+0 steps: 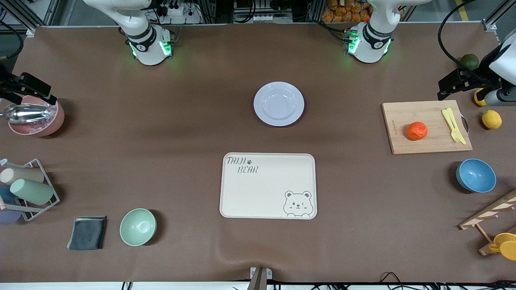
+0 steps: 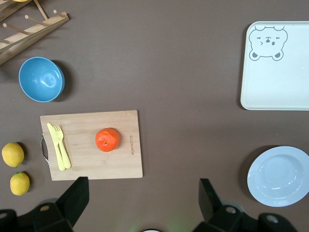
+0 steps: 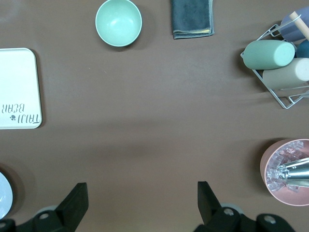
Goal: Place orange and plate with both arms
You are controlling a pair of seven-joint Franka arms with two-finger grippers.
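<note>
The orange (image 1: pixel 417 130) sits on a wooden cutting board (image 1: pixel 427 143) toward the left arm's end of the table; it also shows in the left wrist view (image 2: pixel 107 139). The pale plate (image 1: pixel 278 104) lies mid-table, farther from the front camera than the bear tray, and shows in both wrist views (image 2: pixel 280 176) (image 3: pixel 3 195). My left gripper (image 1: pixel 447 86) (image 2: pixel 144 188) hangs open and empty, high over the table beside the board. My right gripper (image 1: pixel 40 90) (image 3: pixel 142 191) hangs open and empty, high over the table by the pink bowl.
A cream bear tray (image 1: pixel 268 186) lies mid-table. Yellow cutlery (image 1: pixel 453 125) is on the board, with a lemon (image 1: pixel 492 119), a green fruit (image 1: pixel 469 61), a blue bowl (image 1: pixel 476 175) and a wooden rack (image 1: pixel 487 213) nearby. A pink bowl (image 1: pixel 36 121), cup rack (image 1: pixel 28 189), cloth (image 1: pixel 87 232) and green bowl (image 1: pixel 138 226) are at the right arm's end.
</note>
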